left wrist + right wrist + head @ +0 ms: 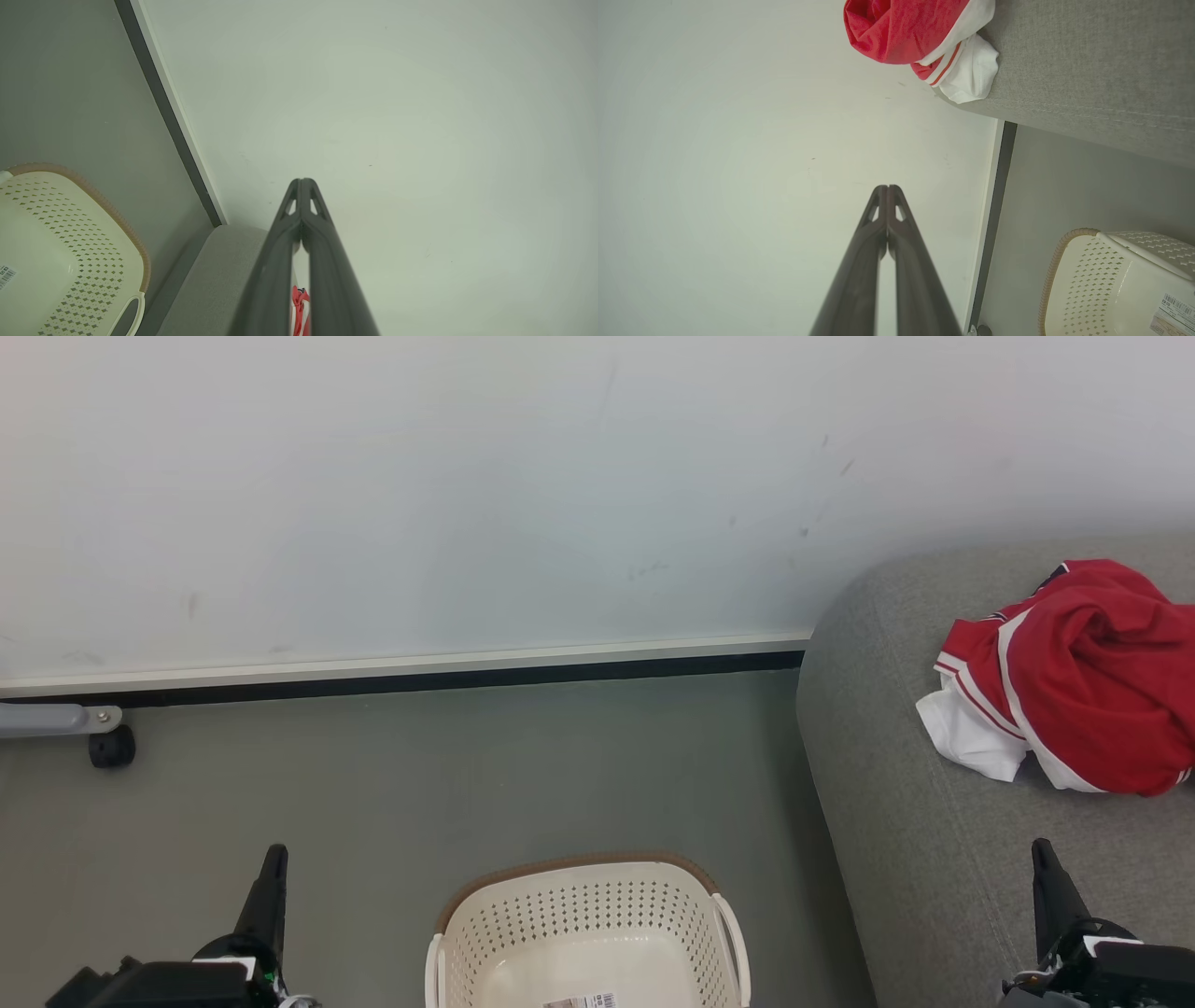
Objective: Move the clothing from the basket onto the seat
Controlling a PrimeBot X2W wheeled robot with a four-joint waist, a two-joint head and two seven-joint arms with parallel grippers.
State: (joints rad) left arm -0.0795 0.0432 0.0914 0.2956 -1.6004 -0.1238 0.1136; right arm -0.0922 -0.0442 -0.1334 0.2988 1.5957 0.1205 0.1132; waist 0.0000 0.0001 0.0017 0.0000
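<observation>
Left hand (274,855) pinched closed, grey floor (420,775), scuffed pale wall (467,476), dark skirting (420,680)

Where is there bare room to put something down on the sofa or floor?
Bare: sofa cushion between its left edge and the red clothes, and in front of them toward the right claw; floor between basket and baseboard. Crowded: cushion's far right, under the clothes.
</observation>
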